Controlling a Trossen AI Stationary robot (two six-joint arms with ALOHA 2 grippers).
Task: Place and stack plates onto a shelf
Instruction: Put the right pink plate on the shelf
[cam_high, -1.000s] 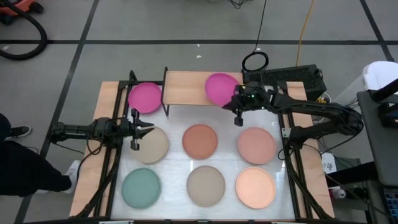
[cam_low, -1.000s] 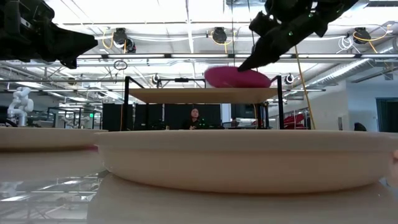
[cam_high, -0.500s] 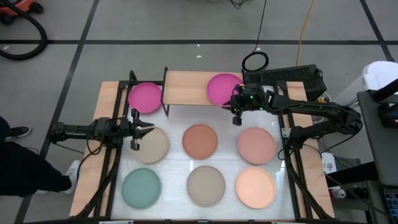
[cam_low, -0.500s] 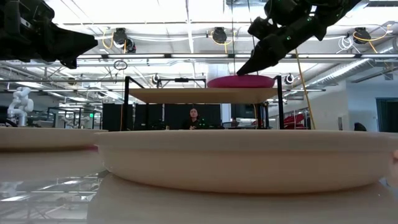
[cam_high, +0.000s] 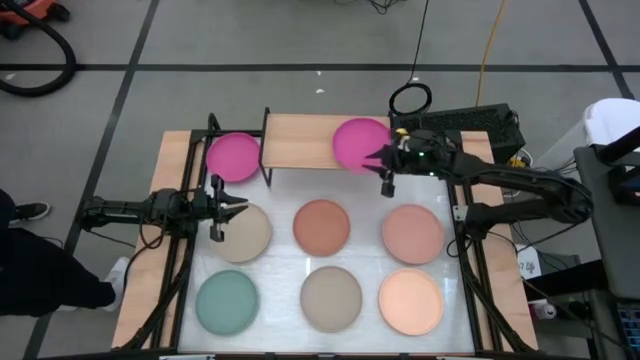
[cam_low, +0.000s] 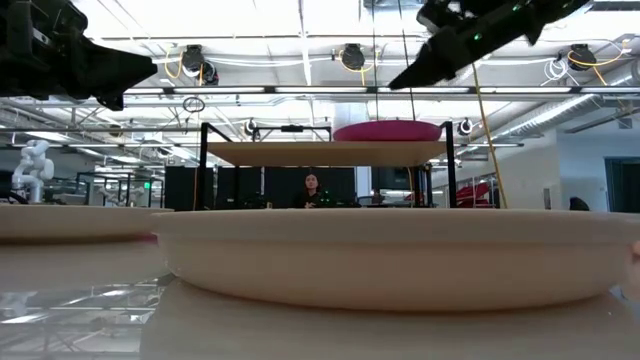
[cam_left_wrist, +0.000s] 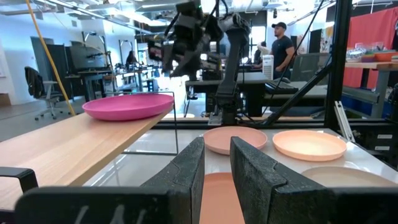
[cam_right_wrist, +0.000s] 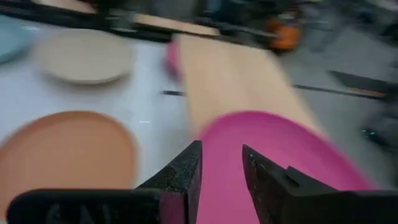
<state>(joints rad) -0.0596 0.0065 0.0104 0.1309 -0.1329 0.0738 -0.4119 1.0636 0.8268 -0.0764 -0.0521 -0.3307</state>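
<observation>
A magenta plate (cam_high: 360, 143) lies flat on the right end of the light wood shelf (cam_high: 300, 142); it also shows in the low view (cam_low: 387, 130). My right gripper (cam_high: 383, 168) hangs open just above that plate's near edge, clear of it (cam_low: 400, 82). A second magenta plate (cam_high: 233, 157) rests on the table left of the shelf. My left gripper (cam_high: 222, 208) waits above the left edge of the beige plate (cam_high: 247, 232), fingers slightly open (cam_left_wrist: 217, 155) with nothing between them.
Terracotta (cam_high: 322, 226), dusty pink (cam_high: 412, 232), teal (cam_high: 227, 303), taupe (cam_high: 331, 298) and peach (cam_high: 411, 301) plates lie flat on the white table. The shelf's black legs (cam_high: 266, 150) stand at the far edge. People show in the room behind.
My right gripper has let go of the magenta plate and risen off it, drawing slightly toward the table's right edge. The plate, tilted on the shelf's right end a second ago, now lies flat on the board.
</observation>
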